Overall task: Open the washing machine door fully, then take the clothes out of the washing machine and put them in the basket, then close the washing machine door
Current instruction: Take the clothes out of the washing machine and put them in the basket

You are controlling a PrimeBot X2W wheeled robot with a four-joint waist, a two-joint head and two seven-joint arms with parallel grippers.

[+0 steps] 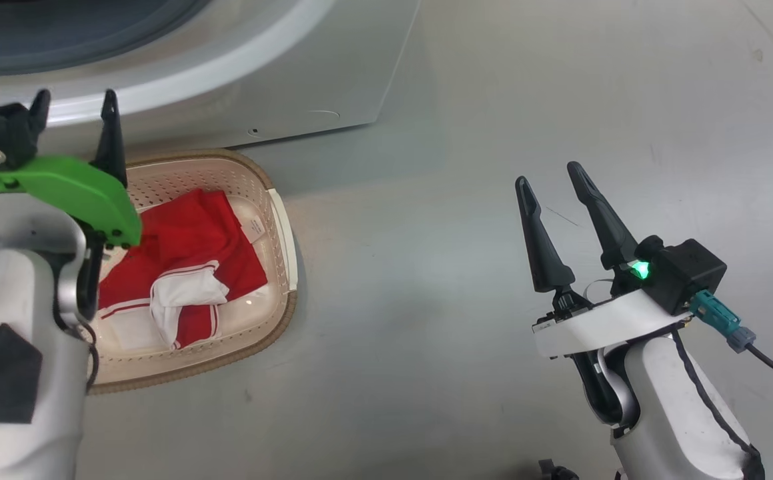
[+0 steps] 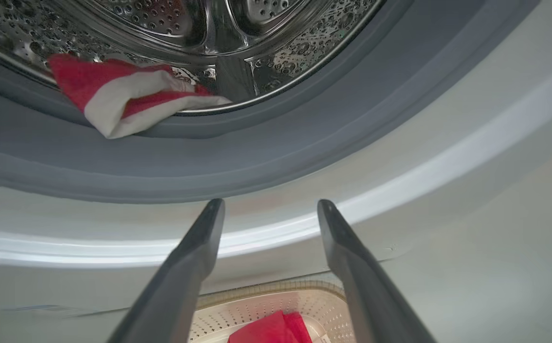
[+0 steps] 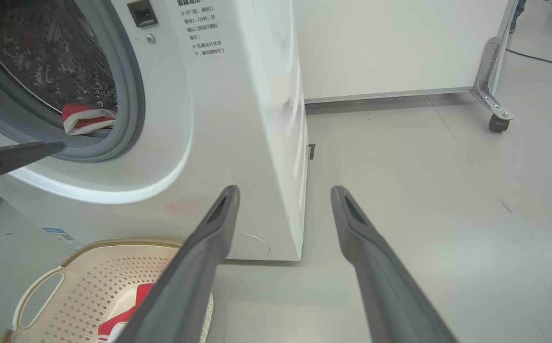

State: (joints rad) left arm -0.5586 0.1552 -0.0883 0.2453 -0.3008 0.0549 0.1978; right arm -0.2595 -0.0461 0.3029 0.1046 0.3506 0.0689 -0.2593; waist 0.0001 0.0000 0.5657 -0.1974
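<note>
At the front lip of the washing machine drum lies one of the clothes; another sits in the basket. Unloading looks half done. The left gripper, wide and empty, hangs at the opening's lower edge; the right gripper gapes empty over the floor. Next, the left must reach in and pinch the fabric.

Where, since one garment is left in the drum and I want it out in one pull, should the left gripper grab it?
Take the folded red-and-white corner of the garment that droops over the grey rubber ring. It is bunched and sticks outward, so the left gripper, jaws open, should probably come straight in from the front, slightly from below.
</note>
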